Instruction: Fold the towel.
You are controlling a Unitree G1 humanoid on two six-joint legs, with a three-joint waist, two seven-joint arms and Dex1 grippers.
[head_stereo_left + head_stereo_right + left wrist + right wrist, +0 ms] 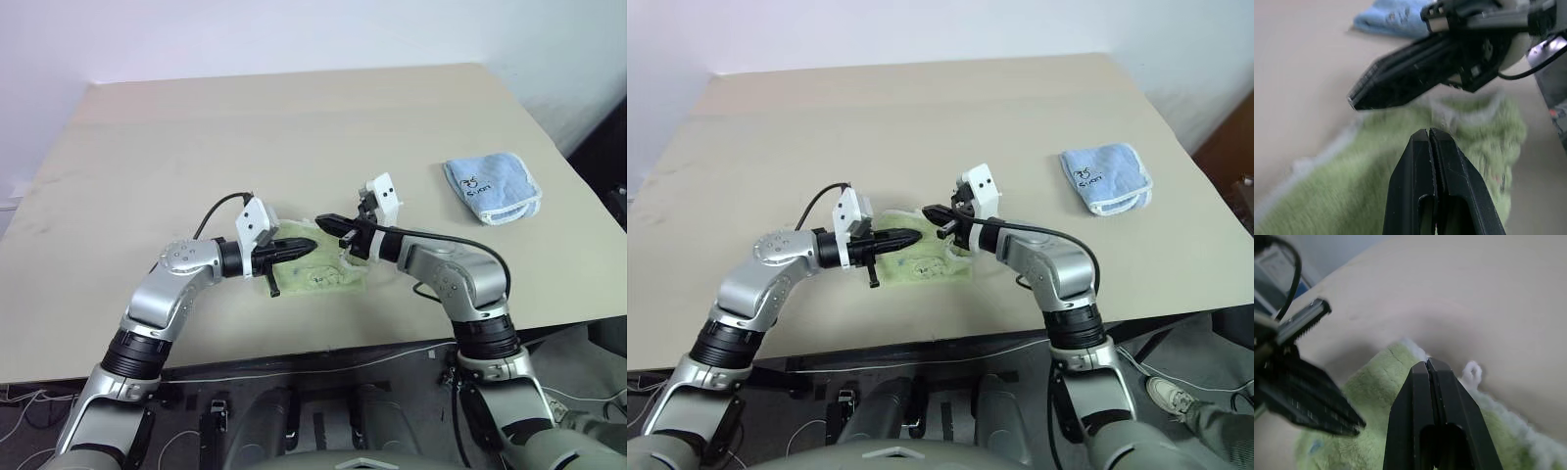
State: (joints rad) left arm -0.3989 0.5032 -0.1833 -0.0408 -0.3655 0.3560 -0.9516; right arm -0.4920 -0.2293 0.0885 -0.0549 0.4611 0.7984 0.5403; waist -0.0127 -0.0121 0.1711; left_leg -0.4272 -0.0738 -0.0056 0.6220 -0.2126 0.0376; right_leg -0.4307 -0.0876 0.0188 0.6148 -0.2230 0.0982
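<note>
The light yellow-green towel lies folded small on the table near its front edge, white edging along its sides. Its white loop tag sticks out at the far edge. My left gripper hovers just over the towel's left part, shut, with nothing between its fingers. My right gripper comes in from the right and is also shut and empty, its tips over the towel's far edge. The two gripper tips almost meet above the towel.
A small light blue folded cloth lies to the right on the beige table. The table's front edge runs just below the towel. A black cable loops off each wrist.
</note>
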